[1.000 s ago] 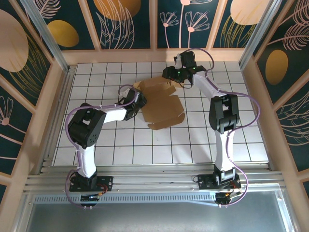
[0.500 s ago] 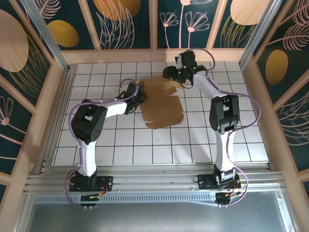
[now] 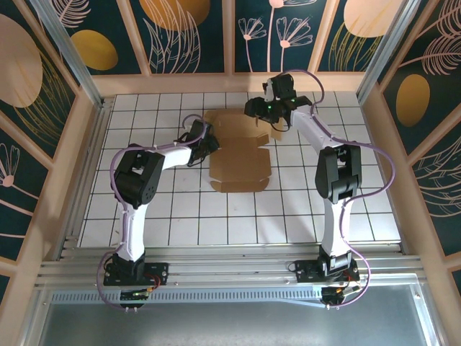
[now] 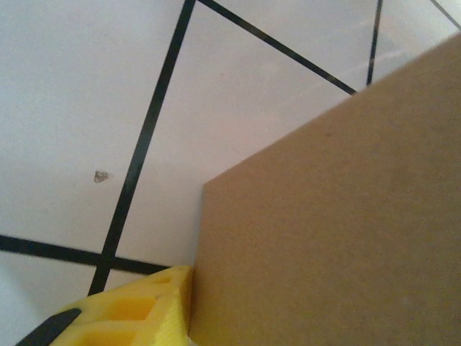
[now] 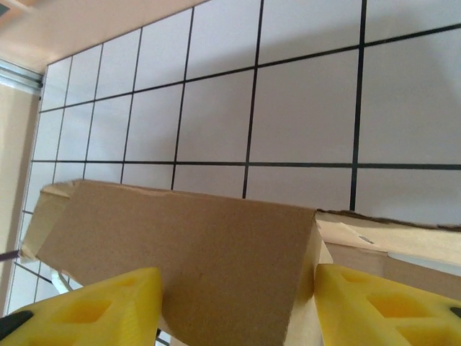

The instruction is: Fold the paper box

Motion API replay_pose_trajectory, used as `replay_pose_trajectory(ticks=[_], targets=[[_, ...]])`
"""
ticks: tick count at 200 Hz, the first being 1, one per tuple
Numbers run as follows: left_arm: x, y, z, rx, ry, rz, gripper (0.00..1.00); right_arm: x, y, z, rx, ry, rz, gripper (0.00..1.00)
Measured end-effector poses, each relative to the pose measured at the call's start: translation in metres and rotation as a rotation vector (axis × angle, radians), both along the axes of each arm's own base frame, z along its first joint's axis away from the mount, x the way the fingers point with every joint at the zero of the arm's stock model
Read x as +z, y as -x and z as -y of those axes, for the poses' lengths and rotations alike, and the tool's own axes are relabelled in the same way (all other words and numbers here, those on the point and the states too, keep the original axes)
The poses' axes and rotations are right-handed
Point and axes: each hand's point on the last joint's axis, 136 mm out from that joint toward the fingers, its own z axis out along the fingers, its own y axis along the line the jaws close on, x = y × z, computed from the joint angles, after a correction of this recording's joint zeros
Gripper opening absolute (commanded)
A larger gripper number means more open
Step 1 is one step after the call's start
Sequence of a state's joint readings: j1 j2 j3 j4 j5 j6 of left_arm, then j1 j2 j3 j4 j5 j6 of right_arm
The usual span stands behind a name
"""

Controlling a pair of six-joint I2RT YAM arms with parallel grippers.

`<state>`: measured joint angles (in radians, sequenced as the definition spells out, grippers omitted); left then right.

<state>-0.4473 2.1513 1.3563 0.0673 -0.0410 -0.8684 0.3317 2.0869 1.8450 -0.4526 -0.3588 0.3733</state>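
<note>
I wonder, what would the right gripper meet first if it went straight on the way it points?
Most likely the paper box: its raised flap stands between the fingers of the right gripper, ahead of the tiled table.

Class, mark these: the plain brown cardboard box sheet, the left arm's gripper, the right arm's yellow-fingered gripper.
paper box (image 3: 241,162): top view, broad flat panel.
left gripper (image 3: 210,145): top view, its tip, at the sheet's left edge.
right gripper (image 5: 238,277): right wrist view, midway between its two tips.
</note>
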Motion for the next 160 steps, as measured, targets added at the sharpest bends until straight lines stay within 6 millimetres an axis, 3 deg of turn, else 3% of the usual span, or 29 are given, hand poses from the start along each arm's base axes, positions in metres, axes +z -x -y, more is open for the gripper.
replay_pose_trajectory(ticks=[54, 100, 126, 160], targets=[[-0.003, -0.006, 0.000, -0.040, -0.024, 0.002, 0.17, -0.014, 0.004, 0.003, -0.008, 0.017, -0.024, 0.58], [-0.001, -0.010, 0.003, -0.149, -0.034, 0.037, 0.21, -0.015, 0.006, 0.005, -0.011, 0.019, -0.021, 0.58], [-0.002, -0.011, 0.001, -0.208, -0.069, 0.052, 0.00, -0.012, 0.007, 0.006, -0.014, 0.022, -0.015, 0.61], [0.000, -0.023, 0.007, -0.268, -0.122, 0.078, 0.00, -0.004, 0.013, 0.014, -0.018, 0.064, -0.008, 0.67]])
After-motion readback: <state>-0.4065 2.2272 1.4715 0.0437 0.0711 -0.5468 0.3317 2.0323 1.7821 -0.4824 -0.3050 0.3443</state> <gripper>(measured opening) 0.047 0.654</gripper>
